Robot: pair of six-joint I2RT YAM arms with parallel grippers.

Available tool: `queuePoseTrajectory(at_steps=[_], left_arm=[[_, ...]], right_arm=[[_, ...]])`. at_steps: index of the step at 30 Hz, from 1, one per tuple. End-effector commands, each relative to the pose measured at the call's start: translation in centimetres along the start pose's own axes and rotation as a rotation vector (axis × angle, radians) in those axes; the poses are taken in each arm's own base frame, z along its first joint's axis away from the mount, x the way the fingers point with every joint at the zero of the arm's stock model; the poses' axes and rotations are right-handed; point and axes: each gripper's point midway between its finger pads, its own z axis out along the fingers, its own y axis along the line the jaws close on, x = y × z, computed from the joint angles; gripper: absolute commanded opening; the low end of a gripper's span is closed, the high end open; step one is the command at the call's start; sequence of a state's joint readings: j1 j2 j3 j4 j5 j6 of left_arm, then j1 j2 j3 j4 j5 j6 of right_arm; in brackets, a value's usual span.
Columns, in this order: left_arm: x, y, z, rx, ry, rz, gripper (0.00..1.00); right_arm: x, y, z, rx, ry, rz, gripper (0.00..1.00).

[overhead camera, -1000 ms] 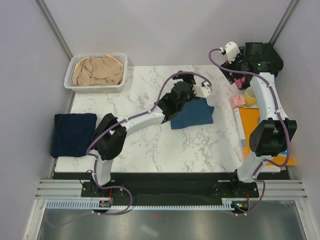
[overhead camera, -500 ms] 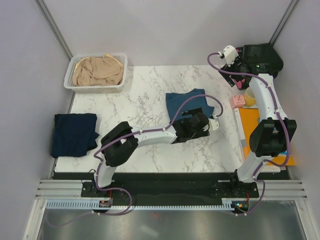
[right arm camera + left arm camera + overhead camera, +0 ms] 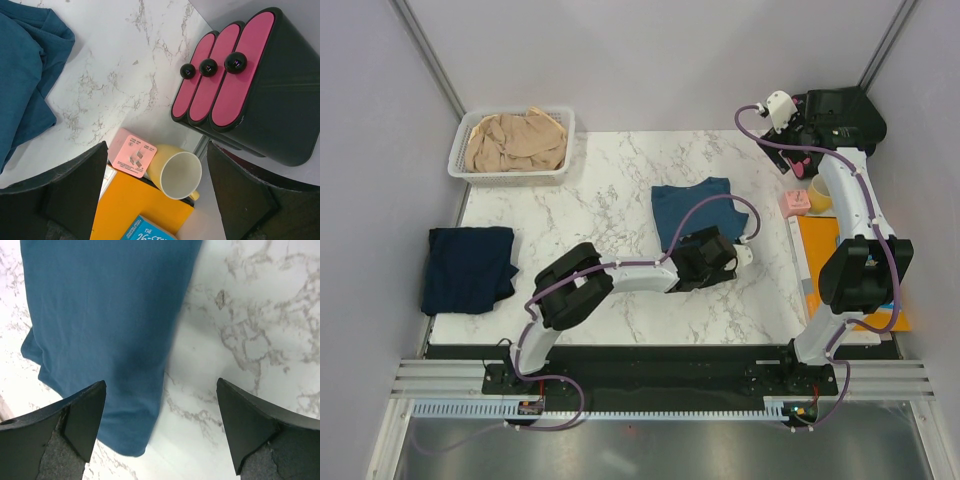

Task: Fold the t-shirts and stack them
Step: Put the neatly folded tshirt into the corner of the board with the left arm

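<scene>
Top external: teal-blue t-shirt [image 3: 685,205] mid worktop [image 3: 600,190]; left gripper [image 3: 161,384] at its near edge, right gripper [image 3: 157,145] at far-right corner, both with fingers apart.

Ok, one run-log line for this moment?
left gripper: open, empty, over teal shirt edge | right gripper: open, empty, near mug | navy shirt: folded, far left | beige shirt: in basket

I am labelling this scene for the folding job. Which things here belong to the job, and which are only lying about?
For the job: teal-blue t-shirt, navy t-shirt, beige t-shirt.

Lying about: white basket, yellow mug, pink box, orange book, black-and-pink container.
</scene>
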State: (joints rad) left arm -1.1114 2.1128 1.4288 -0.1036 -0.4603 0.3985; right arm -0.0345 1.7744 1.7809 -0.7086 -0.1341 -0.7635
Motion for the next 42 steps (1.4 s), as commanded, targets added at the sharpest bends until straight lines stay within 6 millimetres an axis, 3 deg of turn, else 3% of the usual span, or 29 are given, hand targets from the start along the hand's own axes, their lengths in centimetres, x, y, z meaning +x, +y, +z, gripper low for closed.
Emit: queuePoseTrajectory(at_steps=[1, 8, 23, 31, 38, 40, 42], left_arm=[[-0.5, -2.7, 1.5, 0.05, -0.015, -0.016, 1.0], [2.1, -3.4, 3.7, 0.011, 0.027, 0.136, 1.0], [8.0, -2.7, 5.2, 0.018, 0.148, 0.318, 1.0], [8.4, -3.2, 5.6, 0.126, 0.197, 0.351, 1.0], [7.4, -2.4, 6.0, 0.182, 0.209, 0.313, 0.98], [7.4, -2.2, 6.2, 0.195, 0.215, 0.309, 0.95], [7.9, -2.4, 6.0, 0.24, 0.235, 0.305, 0.85]], right_arm=[[-1.7, -0.7, -1.0, 0.029, -0.064, 0.002, 0.88], [-1.9, -0.8, -1.0, 0.03, -0.073, 0.01, 0.88], [-1.6, -0.6, -1.5, 0.049, -0.076, 0.004, 0.88], [-1.9, -0.8, -1.9, 0.059, -0.089, 0.008, 0.88], [-2.4, -0.9, -2.2, 0.061, -0.108, 0.014, 0.88], [-2.5, -1.0, -2.4, 0.064, -0.111, 0.012, 0.88], [-2.6, -1.0, -2.6, 0.067, -0.117, 0.011, 0.88]])
